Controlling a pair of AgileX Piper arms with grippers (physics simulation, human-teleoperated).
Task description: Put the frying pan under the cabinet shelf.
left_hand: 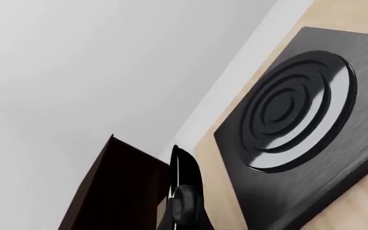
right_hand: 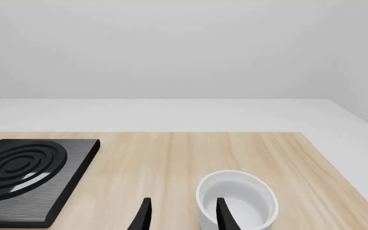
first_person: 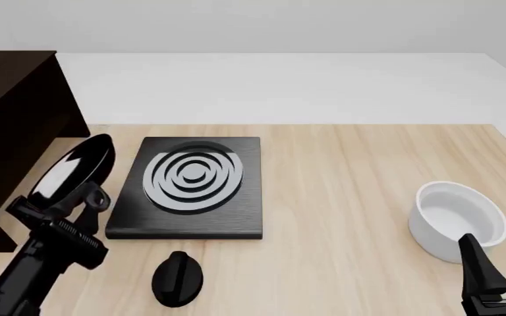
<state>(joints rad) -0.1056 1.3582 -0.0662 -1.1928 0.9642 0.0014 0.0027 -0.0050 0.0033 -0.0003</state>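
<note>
The left gripper (first_person: 70, 209) is clamped on the short handle of the round glossy black frying pan (first_person: 70, 170), holding it tilted on edge above the light wooden tabletop (first_person: 341, 197), between the large dark brown cabinet shelf (first_person: 11, 131) and the square black burner slab with grey rings (first_person: 192, 185). The right gripper (right_hand: 180, 213) hangs with its fingers apart and empty, just beside the deep white bowl (first_person: 460, 220).

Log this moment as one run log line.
left gripper: holds frying pan tilted | cabinet shelf: beside pan | right gripper: open, idle
</note>
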